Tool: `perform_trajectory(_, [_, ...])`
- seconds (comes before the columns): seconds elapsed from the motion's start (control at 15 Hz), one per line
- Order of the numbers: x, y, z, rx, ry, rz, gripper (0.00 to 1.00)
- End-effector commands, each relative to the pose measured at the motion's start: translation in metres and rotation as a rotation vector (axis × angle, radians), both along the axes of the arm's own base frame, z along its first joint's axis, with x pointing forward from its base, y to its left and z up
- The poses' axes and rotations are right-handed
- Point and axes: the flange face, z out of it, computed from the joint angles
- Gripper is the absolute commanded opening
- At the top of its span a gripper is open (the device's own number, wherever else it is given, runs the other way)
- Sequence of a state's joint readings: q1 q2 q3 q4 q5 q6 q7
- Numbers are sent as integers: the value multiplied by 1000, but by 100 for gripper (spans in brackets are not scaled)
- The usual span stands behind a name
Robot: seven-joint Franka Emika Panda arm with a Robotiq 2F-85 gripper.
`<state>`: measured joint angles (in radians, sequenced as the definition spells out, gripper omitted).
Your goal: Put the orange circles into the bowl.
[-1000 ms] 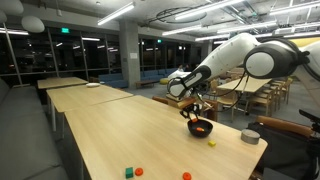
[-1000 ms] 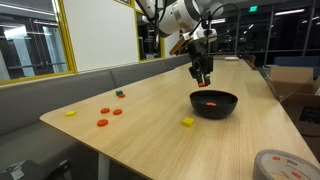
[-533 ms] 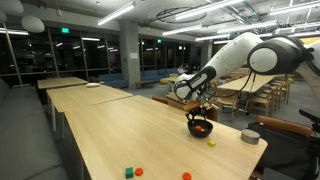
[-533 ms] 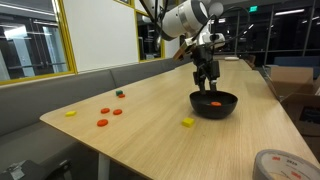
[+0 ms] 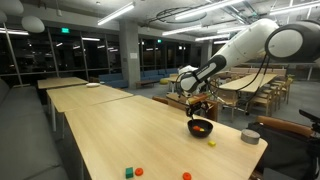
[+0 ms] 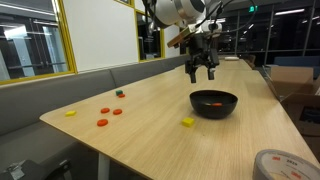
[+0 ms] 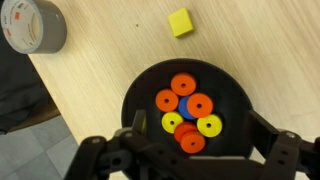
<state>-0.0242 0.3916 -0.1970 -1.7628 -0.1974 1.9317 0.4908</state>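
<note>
Wrist view looks straight down into the bowl (image 7: 228,85). Several orange circles (image 7: 182,86) lie flat inside it, mixed with two yellow discs (image 7: 209,126) and a blue one half buried under them.

Your tool (image 6: 203,70) has risen since half a second ago, when it hung just over the rim. It now stands well above the bowl with its jaws spread wide and nothing between them. I'd read that as a drop just finished, so this trip is done and the next pick is due.

The task isn't over. Four more orange circles (image 6: 102,123) lie on the table (image 6: 150,110), well away from the bowl and near the far corner by the bench.

A small green block (image 6: 120,93) sits just beyond them and a yellow piece (image 6: 70,113) lies to one side, close to the table's edge. You'll want to come down on a circle cleanly, without nudging either.

The stretch of table between the bowl and that cluster is bare wood, so you have an open path at your present height. A yellow block (image 6: 187,121) rests just beside the bowl and a tape roll (image 7: 32,27) lies further off.

In the wrist view the table's edge runs close along one side of the bowl, so keep later drops centred.
</note>
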Motion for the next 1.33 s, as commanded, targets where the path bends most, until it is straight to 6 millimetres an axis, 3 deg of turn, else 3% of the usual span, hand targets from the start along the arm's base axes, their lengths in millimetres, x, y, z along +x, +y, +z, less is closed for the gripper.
perform_trajectory(0.0, [-49,30,62,72,-51,151,100])
perform_trajectory(0.13, [-76,49,82,105,-65,221,100])
perform_trajectory(0.33, [-117,73,88,134,-84,300,100])
perform_trajectory(0.67, [-183,97,63,168,-129,389,100])
perform_trajectory(0.93, [-213,97,48,118,-220,520,100])
perform_trajectory(1.27, [-233,93,78,111,-404,591,100])
